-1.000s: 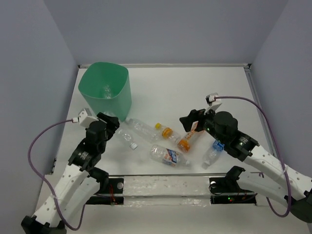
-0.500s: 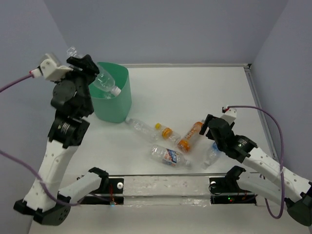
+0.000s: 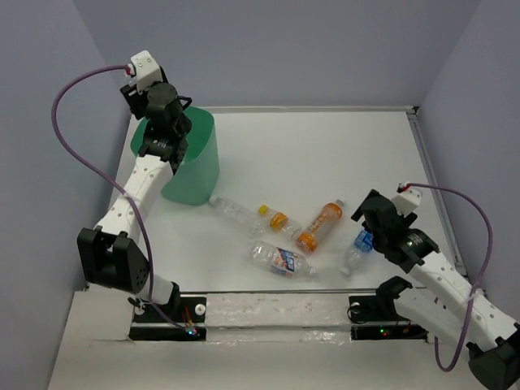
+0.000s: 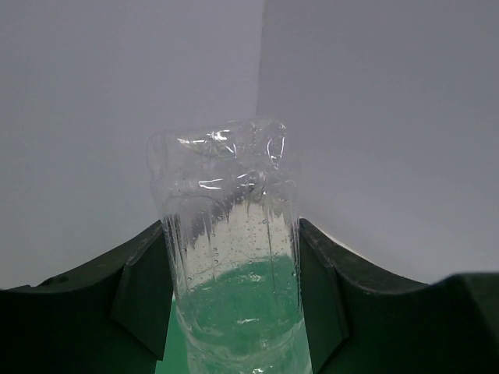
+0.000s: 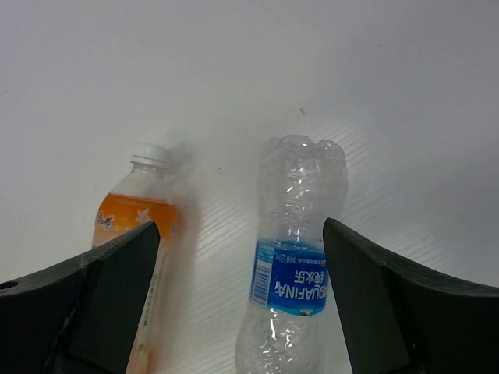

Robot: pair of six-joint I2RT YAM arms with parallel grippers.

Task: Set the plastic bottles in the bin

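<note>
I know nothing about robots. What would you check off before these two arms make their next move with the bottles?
1. Left hand gripping a bottle: ok; a clear bottle sits clamped between its fingers.
2. That bottle over the bin: ok; green shows right beneath it.
3. Right hand open: ok; its fingers are spread wide.
4. Blue-label bottle lined up: ok; it lies flat between those fingers.
5. Orange-label bottle out of the way: cannot tell; it lies close beside one finger.
</note>
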